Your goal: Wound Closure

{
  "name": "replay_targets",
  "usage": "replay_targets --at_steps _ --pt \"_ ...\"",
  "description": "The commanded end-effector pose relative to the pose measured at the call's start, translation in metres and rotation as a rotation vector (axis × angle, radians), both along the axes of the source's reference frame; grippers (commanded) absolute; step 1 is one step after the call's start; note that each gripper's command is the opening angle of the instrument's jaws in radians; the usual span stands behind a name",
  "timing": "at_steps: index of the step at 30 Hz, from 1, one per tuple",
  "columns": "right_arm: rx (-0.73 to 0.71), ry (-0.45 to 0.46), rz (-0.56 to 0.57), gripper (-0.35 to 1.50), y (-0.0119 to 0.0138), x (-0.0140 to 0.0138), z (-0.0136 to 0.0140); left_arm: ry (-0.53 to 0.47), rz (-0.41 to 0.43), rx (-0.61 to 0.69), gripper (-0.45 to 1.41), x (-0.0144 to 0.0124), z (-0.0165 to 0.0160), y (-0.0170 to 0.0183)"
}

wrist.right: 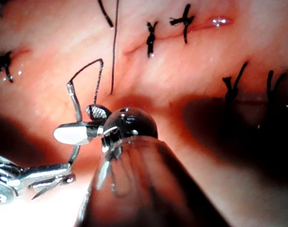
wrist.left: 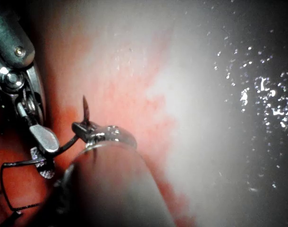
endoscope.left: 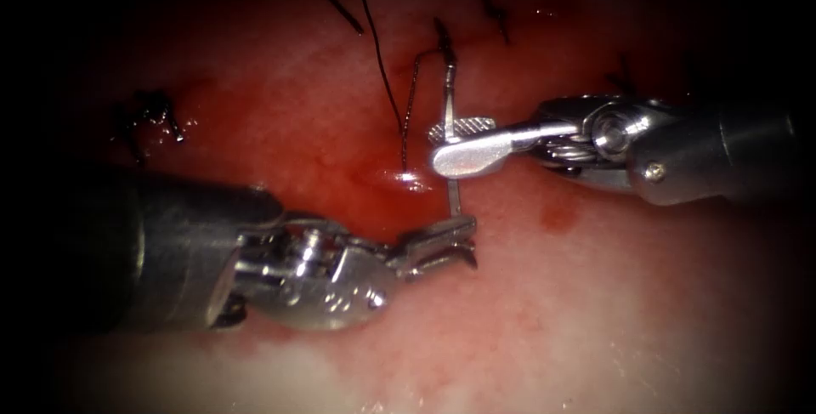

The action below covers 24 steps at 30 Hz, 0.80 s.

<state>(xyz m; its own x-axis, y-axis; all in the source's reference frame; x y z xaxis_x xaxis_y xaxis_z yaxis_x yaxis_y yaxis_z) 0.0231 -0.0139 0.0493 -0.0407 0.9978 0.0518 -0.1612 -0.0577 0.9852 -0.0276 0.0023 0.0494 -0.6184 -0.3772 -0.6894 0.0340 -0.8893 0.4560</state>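
Needle first: in the endoscope view we see the thin curved steel needle [endoscope.left: 450,138] standing clear of the pale, red-stained pork tissue [endoscope.left: 595,312], its long axis running near to far. The left arm's steel hand [endoscope.left: 446,244] is closed on its near end close to the tip; the right arm's steel hand [endoscope.left: 463,144] is open around the shaft further up. Black thread [endoscope.left: 408,116] trails from the far end toward the left. Dark finished stitches [endoscope.left: 497,19] mark the closed cut on the far side.

In the left wrist view, we find the left hand [wrist.left: 85,128] clamped, the needle's tip [wrist.left: 86,106] sticking out past it.

In the right wrist view, we see the right hand [wrist.right: 80,130] open around the needle [wrist.right: 75,106], the left hand [wrist.right: 54,172] below.
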Motion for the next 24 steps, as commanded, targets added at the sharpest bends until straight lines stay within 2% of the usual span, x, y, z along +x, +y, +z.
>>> replay_targets --at_steps 1,4,6,8,10,11,12,14,16,17,19,20,24 --pt "0.0 0.007 -0.005 1.15 -0.0007 0.0009 0.0004 0.0 0.002 0.004 -0.45 -0.0006 0.0005 -0.0009" --pt "-0.001 0.016 -0.011 1.08 -0.0008 0.0015 0.0003 0.0 0.002 0.004 -0.45 -0.0006 0.0004 -0.0009" --pt "-0.002 0.022 -0.014 0.88 -0.0009 0.0016 0.0003 0.0 0.002 0.004 -0.45 -0.0006 0.0004 -0.0009" --pt "-0.003 0.029 -0.013 0.52 -0.0008 0.0016 0.0003 0.0 0.002 0.004 -0.45 -0.0006 0.0004 -0.0009" --pt "-0.003 0.023 -0.006 0.37 -0.0007 0.0016 0.0003 0.0 0.002 0.003 -0.45 -0.0006 0.0004 -0.001" --pt "-0.003 0.014 0.003 0.21 -0.0006 0.0016 0.0004 0.0 0.001 0.003 -0.45 -0.0006 0.0005 -0.001" --pt "-0.003 0.01 0.008 0.17 -0.0005 0.0016 0.0004 0.001 0.001 0.003 -0.45 -0.0007 0.0005 -0.001" --pt "-0.004 0.004 0.017 0.16 -0.0003 0.0015 0.0005 0.001 0.0 0.003 -0.45 -0.0007 0.0005 -0.001" --pt "0.001 0.006 0.025 0.24 -0.0002 0.0015 0.0005 0.001 0.0 0.002 -0.45 -0.0008 0.0005 -0.001" --pt "-0.005 0.006 0.024 0.34 -0.0002 0.0015 0.0005 0.002 0.0 0.002 -0.45 -0.0008 0.0005 -0.001" --pt "-0.029 0.008 0.029 0.68 0.0 0.0015 0.0005 0.002 0.0 0.002 -0.45 -0.0008 0.0005 -0.0011" --pt "-0.029 0.012 0.038 0.76 0.0001 0.0015 0.0005 0.002 0.0 0.002 -0.45 -0.0008 0.0005 -0.0011" --pt "-0.028 0.018 0.049 0.73 0.0004 0.0015 0.0003 0.002 0.0 0.002 -0.45 -0.0008 0.0005 -0.0011"
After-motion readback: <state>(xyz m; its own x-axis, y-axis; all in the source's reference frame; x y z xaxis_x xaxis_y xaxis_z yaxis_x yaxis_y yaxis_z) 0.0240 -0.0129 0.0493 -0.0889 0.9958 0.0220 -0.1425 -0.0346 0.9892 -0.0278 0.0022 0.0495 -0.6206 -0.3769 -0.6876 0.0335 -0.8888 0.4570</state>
